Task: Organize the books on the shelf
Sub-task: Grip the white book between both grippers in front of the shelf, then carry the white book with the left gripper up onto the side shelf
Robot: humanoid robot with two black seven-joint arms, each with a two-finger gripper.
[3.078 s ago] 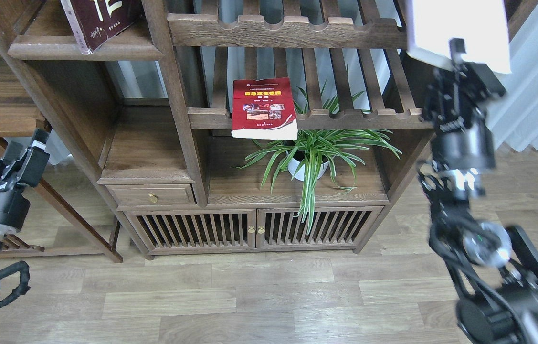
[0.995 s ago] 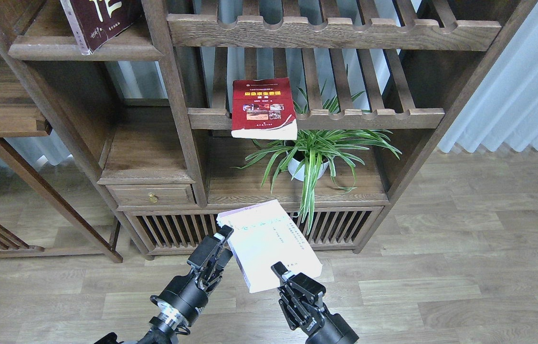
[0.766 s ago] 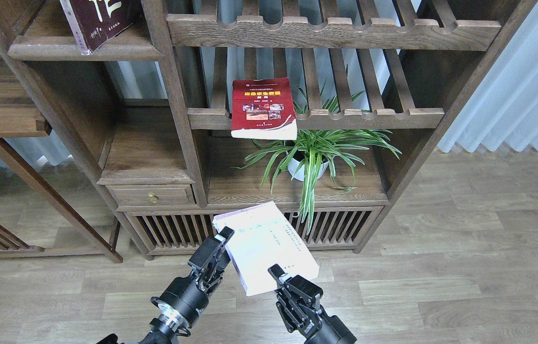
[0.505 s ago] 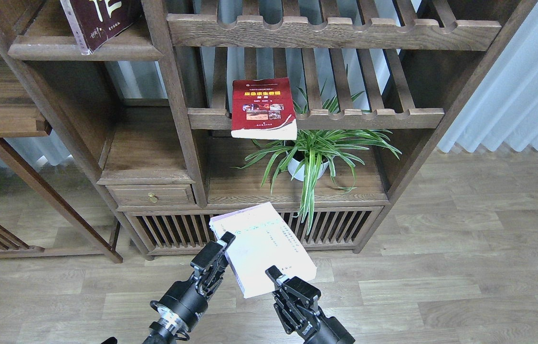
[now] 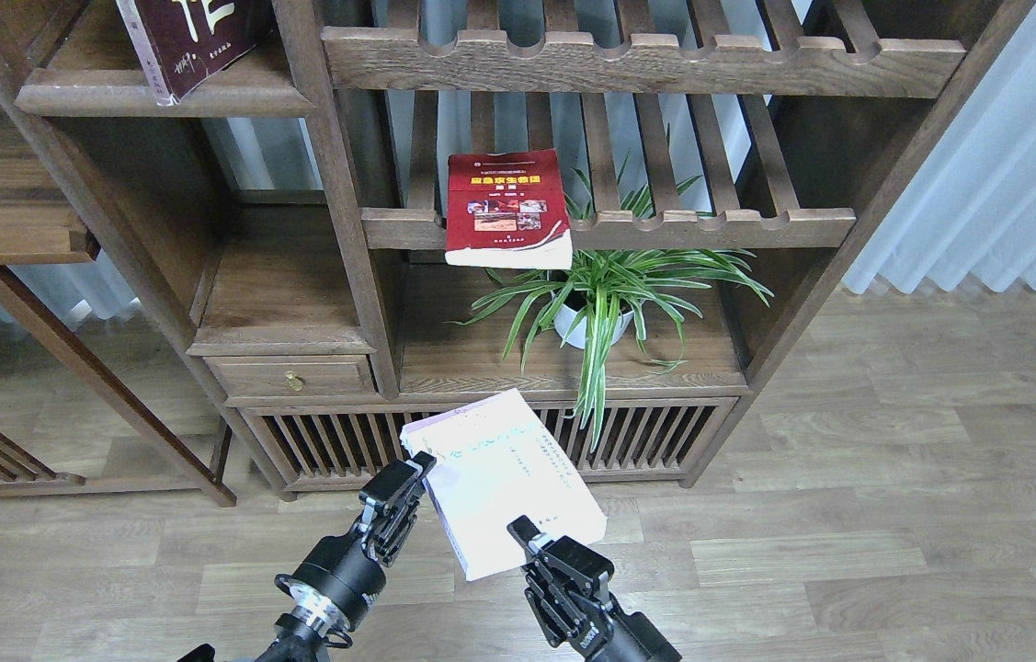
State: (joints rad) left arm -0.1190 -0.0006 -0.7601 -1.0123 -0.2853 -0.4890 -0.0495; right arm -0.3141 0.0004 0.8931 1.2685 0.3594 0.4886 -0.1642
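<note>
Handover seems to be the step in hand: the white book (image 5: pixel 504 478) is held low in front of the cabinet, above the floor (image 5: pixel 848 515), well apart from any shelf. The right gripper (image 5: pixel 531 544) is closed on the near lower edge of this book and carries it, tilted with the cover up. The left gripper (image 5: pixel 407 478) is at the book's left edge, near its upper corner; its fingers look close to or touching the edge, but I cannot tell if they are already closed on it. The dark maroon book (image 5: pixel 191 37) stands leaning on the solid shelf (image 5: pixel 164 97) at the upper left, partly cut by the top of the view. The red book (image 5: pixel 506 211) lies on the slatted rack (image 5: pixel 609 225), its near end hanging over the front rail, just above the plant (image 5: pixel 605 285). In my judgement the next move calls for a firm hold by the left gripper before the right one lets go, because the thick paperback may sag or slip. After this the book must be lifted high to the left, toward the solid shelf beside the maroon one, without hitting the post.
</note>
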